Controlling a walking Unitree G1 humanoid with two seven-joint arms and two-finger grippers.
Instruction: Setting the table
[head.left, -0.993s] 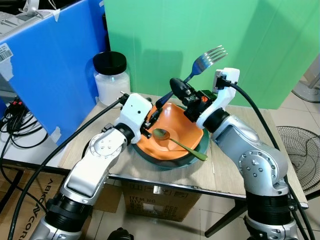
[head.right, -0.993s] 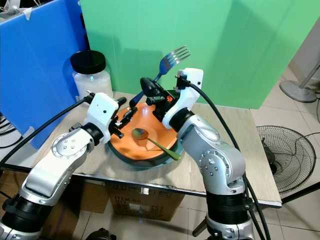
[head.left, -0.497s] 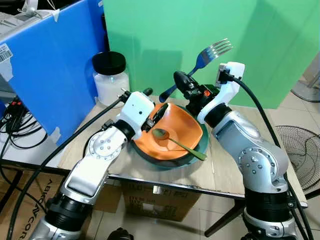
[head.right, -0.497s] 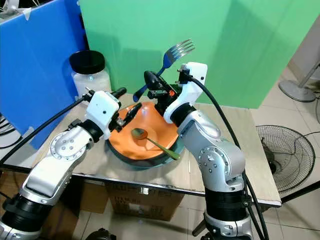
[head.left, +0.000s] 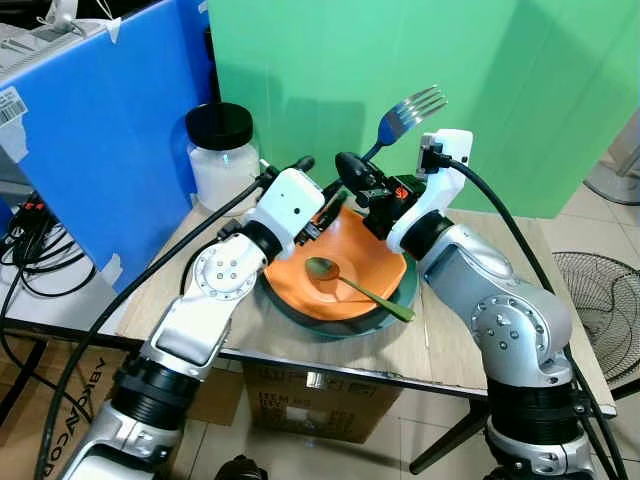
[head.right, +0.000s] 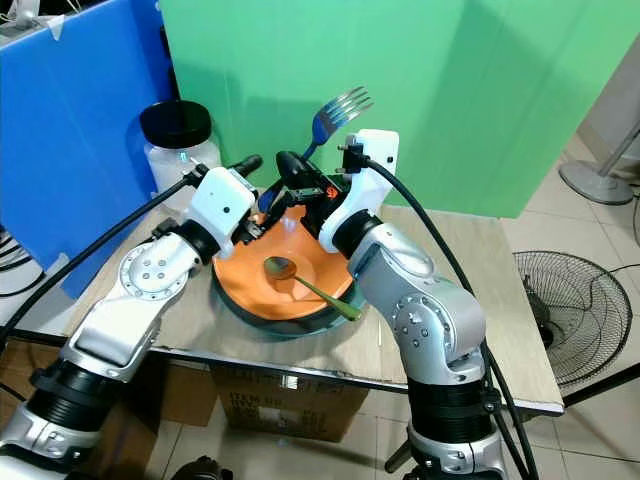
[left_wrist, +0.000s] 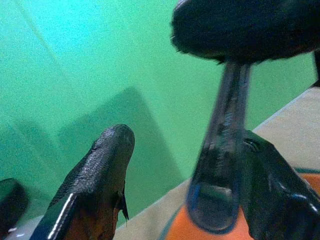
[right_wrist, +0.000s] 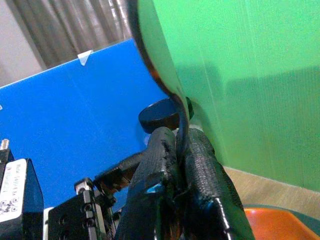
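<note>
Green and blue boards stand behind a small wooden table, and on it lies a dark green plate with an orange bowl inside it. Above the far rim of that bowl the blue fork is held in the air, tines up and tilted away from the bowl. The right gripper is closed on its handle; in the right wrist view both fingers press on the thin stem. The left gripper is just beside the same handle, over the bowl's far rim, and its fingers are apart, holding nothing. A gold spoon rests inside the bowl. A white jar with black lid stands beyond the bowl, to the robot's left.

I think the fork is being passed between the arms. To do it well, the left fingers should close fully on the handle before the right ones release, and the fork should be kept above the bowl rim.
</note>
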